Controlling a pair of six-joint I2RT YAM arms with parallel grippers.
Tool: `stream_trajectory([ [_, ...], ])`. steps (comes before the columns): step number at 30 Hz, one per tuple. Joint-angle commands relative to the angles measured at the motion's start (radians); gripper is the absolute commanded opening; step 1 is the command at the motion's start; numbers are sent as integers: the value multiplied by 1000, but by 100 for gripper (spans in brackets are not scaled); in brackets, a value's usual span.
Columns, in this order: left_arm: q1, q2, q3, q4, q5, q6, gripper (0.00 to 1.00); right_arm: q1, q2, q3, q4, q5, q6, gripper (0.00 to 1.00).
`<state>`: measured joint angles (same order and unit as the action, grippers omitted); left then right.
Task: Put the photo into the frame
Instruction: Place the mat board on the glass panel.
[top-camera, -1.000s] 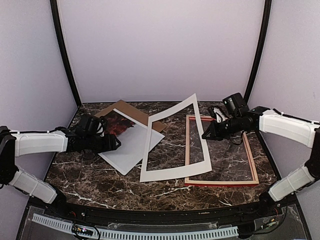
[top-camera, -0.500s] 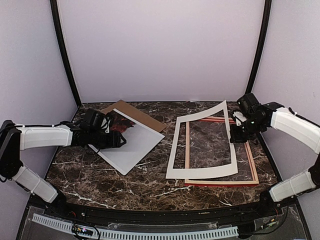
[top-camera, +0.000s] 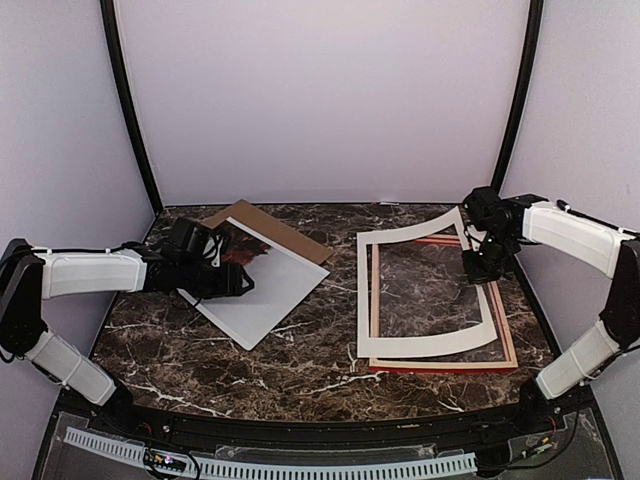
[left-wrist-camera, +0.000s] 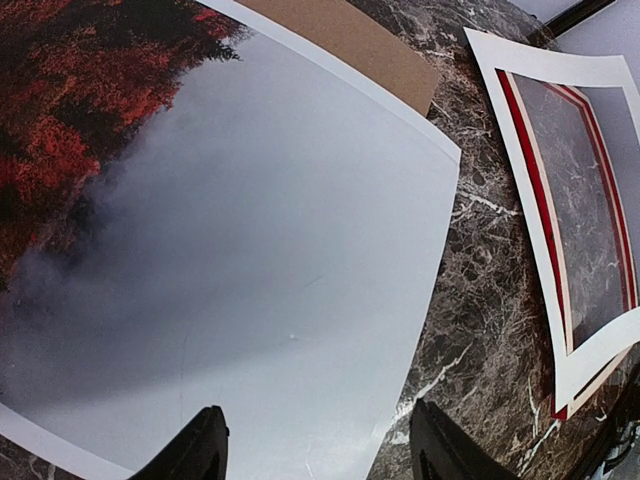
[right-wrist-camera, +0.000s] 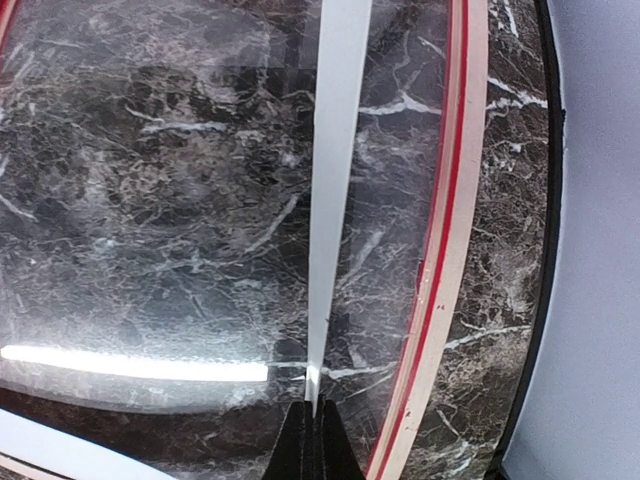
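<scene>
the photo lies flat on the left half of the table, picture side up, with its red-brown terrain at the far left and the grey-white sky filling the rest. its far edge overlaps a brown board that sticks out behind it. the left gripper hovers low over the photo's left part; in the left wrist view its two fingers are spread wide with only the sheet below them, and whether they touch the paper cannot be told. the frame lies flat on the right half of the table, well apart from the photo, with red showing along its near rail and pale wood along its sides. a white mat lies over the frame, its window showing the marble through it, and its left strip hangs out past the frame's left rail onto the table. the right gripper is clamped on the mat's right strip about midway along its length, and that side is lifted off the frame and bowed. in the right wrist view the fingers meet tightly on the mat's edge, which runs away as a thin white band above the dark marble, with the frame's red and pale rail just to its right.
</scene>
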<state>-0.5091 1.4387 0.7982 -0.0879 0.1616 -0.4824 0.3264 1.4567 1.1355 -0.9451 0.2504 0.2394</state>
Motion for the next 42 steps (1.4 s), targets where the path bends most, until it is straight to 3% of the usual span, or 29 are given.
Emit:
stream_trajectory([
  [1, -6, -4, 18, -21, 8, 1, 65, -25, 13, 33, -27, 77, -41, 0],
  [10, -9, 8, 18, -18, 4, -3, 65, -76, 5, 23, -1, 55, -99, 0],
  [27, -15, 39, 21, -1, 7, -16, 65, -108, -202, 13, 150, -421, -117, 0],
  [35, -17, 40, 21, -2, 4, -16, 65, -137, -238, 62, 69, -383, -109, 0],
  [42, -21, 52, 29, 0, 15, -20, 65, -141, -231, 88, -45, -223, -103, 0],
])
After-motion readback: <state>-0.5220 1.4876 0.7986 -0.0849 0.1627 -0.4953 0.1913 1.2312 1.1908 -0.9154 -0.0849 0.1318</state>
